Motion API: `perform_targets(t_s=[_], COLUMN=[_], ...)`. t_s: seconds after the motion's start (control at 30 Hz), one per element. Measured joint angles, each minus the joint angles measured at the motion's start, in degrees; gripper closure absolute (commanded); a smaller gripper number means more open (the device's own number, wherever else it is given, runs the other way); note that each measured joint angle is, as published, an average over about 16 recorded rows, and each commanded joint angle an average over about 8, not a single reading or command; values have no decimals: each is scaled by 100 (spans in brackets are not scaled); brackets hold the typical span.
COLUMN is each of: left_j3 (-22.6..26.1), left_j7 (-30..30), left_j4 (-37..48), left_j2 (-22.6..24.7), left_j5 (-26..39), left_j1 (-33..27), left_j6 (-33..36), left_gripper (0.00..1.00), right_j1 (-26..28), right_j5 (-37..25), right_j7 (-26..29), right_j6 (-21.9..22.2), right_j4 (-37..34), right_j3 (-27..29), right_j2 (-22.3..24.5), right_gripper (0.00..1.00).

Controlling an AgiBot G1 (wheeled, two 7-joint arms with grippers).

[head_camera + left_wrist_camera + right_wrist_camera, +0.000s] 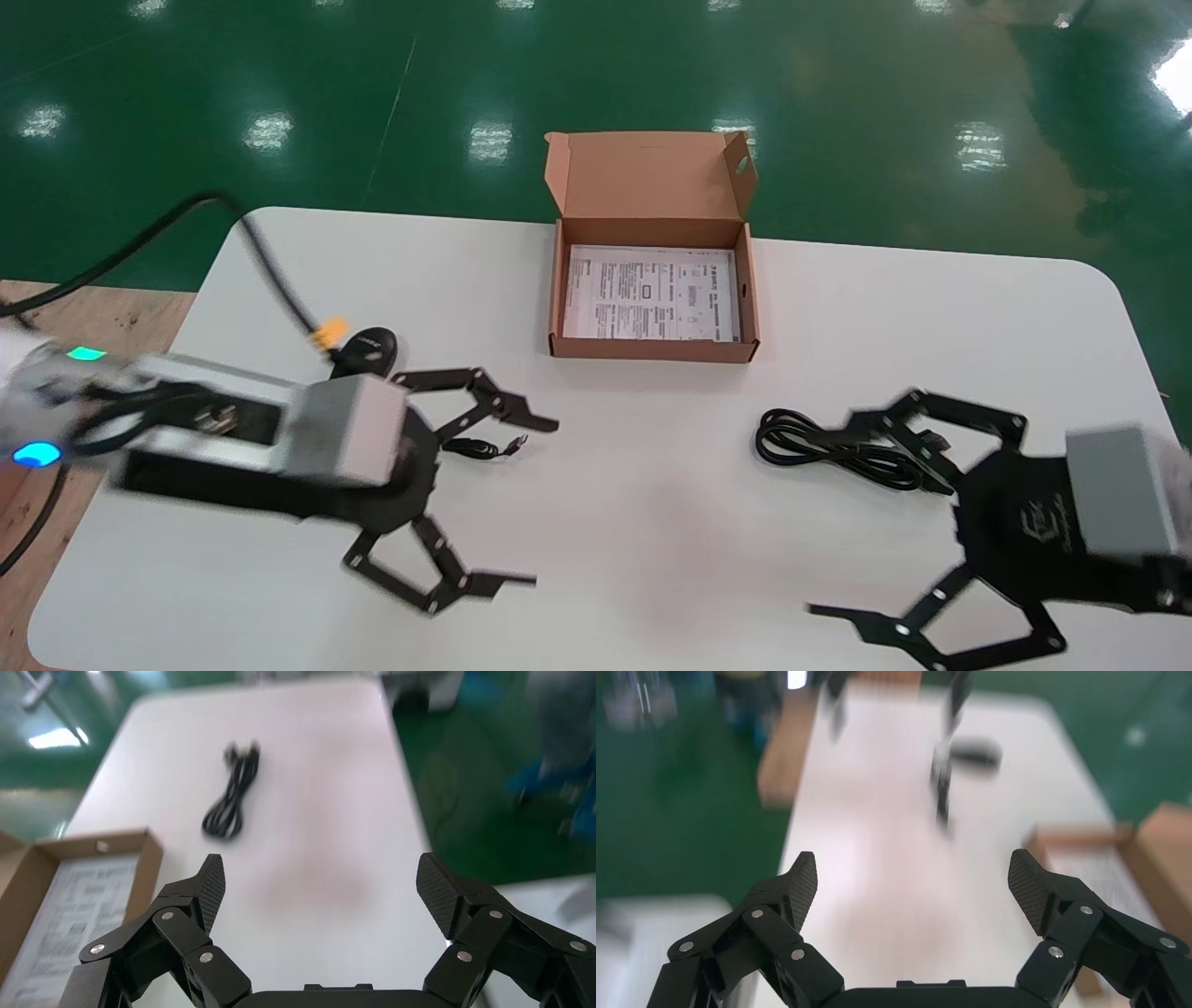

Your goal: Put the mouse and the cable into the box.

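An open cardboard box [652, 349] with a printed sheet inside stands at the table's far middle. The black mouse [370, 348] lies at the left, partly hidden behind my left arm, and its thin lead [484, 449] trails out under the upper finger. My left gripper [538, 503] is open and holds nothing, to the right of the mouse and nearer the front. A coiled black cable [819, 447] lies at the right. My right gripper [833, 517] is open and holds nothing, its upper finger over the coil's near end. The left wrist view shows the cable [232, 797] and the box [144, 860] ahead of the open left gripper [323, 881].
The white table [652, 522] has rounded corners, with green floor beyond. A thick black hose with an orange fitting [331, 332] hangs over the table's left side near the mouse. In the right wrist view, the mouse [975, 752] and box [1081, 837] appear blurred beyond the open right gripper [912, 878].
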Motion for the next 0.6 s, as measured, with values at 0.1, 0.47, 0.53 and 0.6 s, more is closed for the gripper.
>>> perform_targets(t_s=[0.1, 0.47, 0.53, 0.6], left_j3=[394, 1286, 1375, 1446], left_j7=[409, 1902, 2131, 2337], left_j4=[569, 2769, 3122, 3448], left_j2=[392, 1486, 1614, 1723], left_j5=[531, 1801, 1953, 2083], left_j1=[-418, -1269, -1361, -1442], left_j6=[-25, -243, -318, -412], left_gripper=[0, 0, 0, 0], right_j1=[200, 904, 1044, 1187], right_j5=[-465, -1700, -1836, -1951], right_j7=[-499, -2039, -2247, -2435], right_j6=[-40, 14, 18, 19], right_j4=[-306, -1801, -2094, -2377], right_j3=[-270, -1095, -1208, -1315], right_j2=[163, 14, -139, -308], right_gripper=[0, 0, 0, 0])
